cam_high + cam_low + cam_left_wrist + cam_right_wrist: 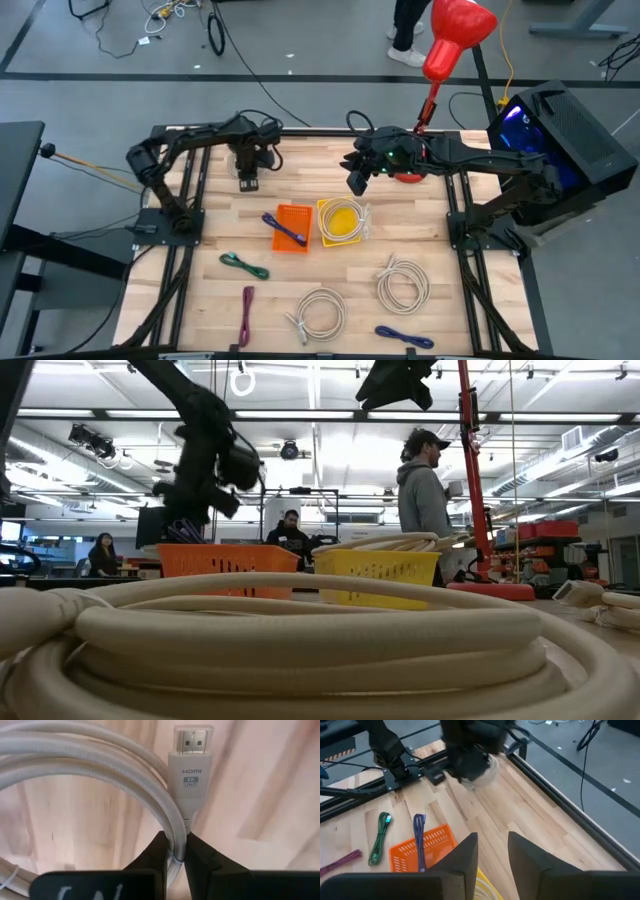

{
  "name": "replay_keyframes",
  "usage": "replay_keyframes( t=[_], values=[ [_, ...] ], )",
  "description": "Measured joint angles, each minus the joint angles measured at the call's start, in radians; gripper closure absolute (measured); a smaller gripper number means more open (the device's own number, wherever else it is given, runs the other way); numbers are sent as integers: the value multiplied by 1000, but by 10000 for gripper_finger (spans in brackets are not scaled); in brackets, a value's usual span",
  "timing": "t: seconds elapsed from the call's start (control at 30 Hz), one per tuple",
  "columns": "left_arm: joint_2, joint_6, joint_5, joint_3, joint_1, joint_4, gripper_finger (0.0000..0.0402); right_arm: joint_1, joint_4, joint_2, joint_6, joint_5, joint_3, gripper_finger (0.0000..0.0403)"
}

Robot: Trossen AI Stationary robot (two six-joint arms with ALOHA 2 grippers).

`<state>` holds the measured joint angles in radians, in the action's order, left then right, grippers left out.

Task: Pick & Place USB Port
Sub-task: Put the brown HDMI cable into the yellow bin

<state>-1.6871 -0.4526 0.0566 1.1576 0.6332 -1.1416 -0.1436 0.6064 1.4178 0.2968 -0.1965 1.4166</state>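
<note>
We see a white HDMI cable (pixel 165 815) between the black left tool (pixel 175 852) fingers, a pale wood worktop (pixel 260 795), an orange basket (pixel 292 228) and a yellow basket (pixel 342 221); the cable (pixel 288 230) lying in the orange basket looks perhaps purple.

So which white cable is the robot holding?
The white HDMI cable at the table's far left edge, pinched in the left gripper. The other two white coils lie untouched near the front.
</note>
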Motion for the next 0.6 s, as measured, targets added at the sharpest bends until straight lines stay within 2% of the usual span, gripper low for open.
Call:
replay_keyframes(
  t=[0.1, 0.23, 0.3, 0.47, 0.6],
  values=[
    [86, 43, -7, 9, -22, -20, 359, -19, 0, 0, -21, -4, 0, 293],
    [185, 169, -164, 70, -58, 3, 359, -54, 0, 0, -36, 6, 0, 293],
    [222, 223, -203, 119, -94, 39, 359, -72, 0, 0, -45, 16, 0, 293],
    [240, 326, -212, 265, -206, 64, 360, -102, 0, 0, -68, 56, 0, 293],
    [233, 414, -247, 317, -315, 184, 360, -116, 0, 0, -82, 58, 0, 293]
  ],
)
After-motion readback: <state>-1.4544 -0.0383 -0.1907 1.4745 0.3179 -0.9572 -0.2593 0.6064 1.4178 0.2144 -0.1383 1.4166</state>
